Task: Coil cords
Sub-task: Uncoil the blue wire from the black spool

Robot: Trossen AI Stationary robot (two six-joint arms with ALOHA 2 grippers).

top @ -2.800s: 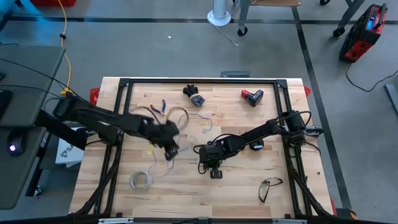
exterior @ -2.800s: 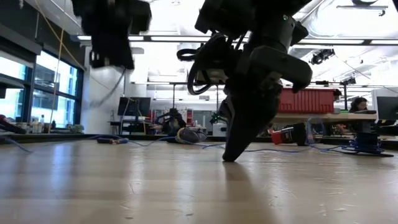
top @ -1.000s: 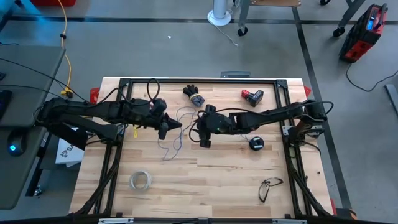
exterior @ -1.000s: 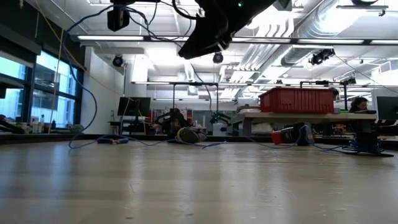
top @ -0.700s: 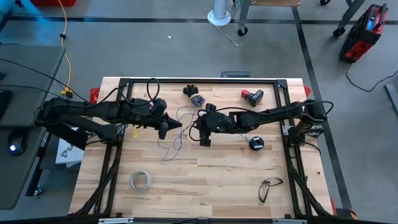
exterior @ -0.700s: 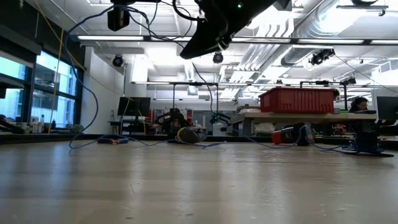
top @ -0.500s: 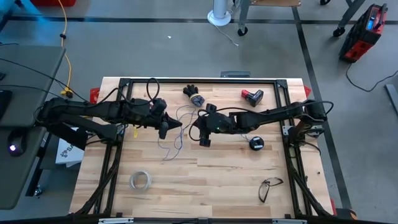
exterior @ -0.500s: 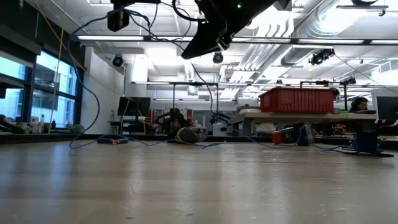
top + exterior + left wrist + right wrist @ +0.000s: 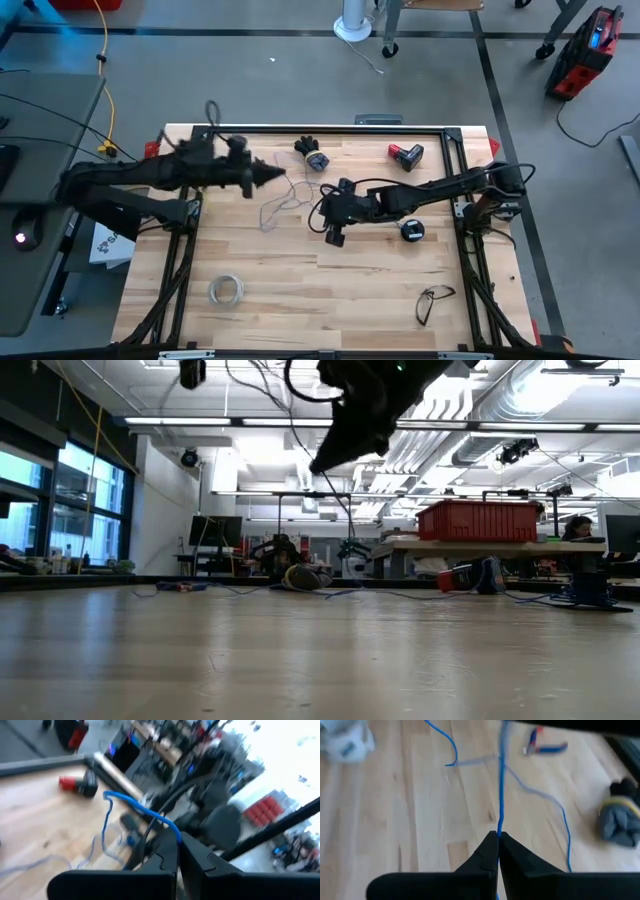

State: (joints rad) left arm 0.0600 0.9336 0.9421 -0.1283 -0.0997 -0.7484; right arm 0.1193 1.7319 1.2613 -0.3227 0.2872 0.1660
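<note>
The cord is a thin blue wire [image 9: 272, 210]. It lies in loose loops on the wooden table between my two arms, and its small dark spool [image 9: 412, 230] lies on the table beside my right arm. My left gripper [image 9: 278, 176] is raised over the table's far left part, with its fingers shut on the wire [image 9: 107, 805]. My right gripper [image 9: 335, 238] hangs over the table's middle, slanting down. It is shut on another stretch of the wire [image 9: 501, 780]. My left gripper pinches the wire [image 9: 176, 834] between its two fingertips, which lie about level and point toward the table's right. From the tips the wire arcs upward, then hangs slack toward the table. My right gripper pinches the wire [image 9: 499, 829] between its two fingertips, slanting down from above. The wire runs straight on from the tips, above the table.
A red and black battery pack [image 9: 405, 155] and a dark glove-like bundle [image 9: 312, 152] lie at the far edge. Blue-handled pliers [image 9: 545, 747] are near them. A whitish tape ring [image 9: 226, 290] lies at the near left and glasses [image 9: 432, 300] at the near right.
My left gripper has risen and moved toward the table's far edge, still shut on the wire. The loops on the table have been pulled up and toward the far edge into a smaller heap. My right gripper has risen and moved toward the far edge.
</note>
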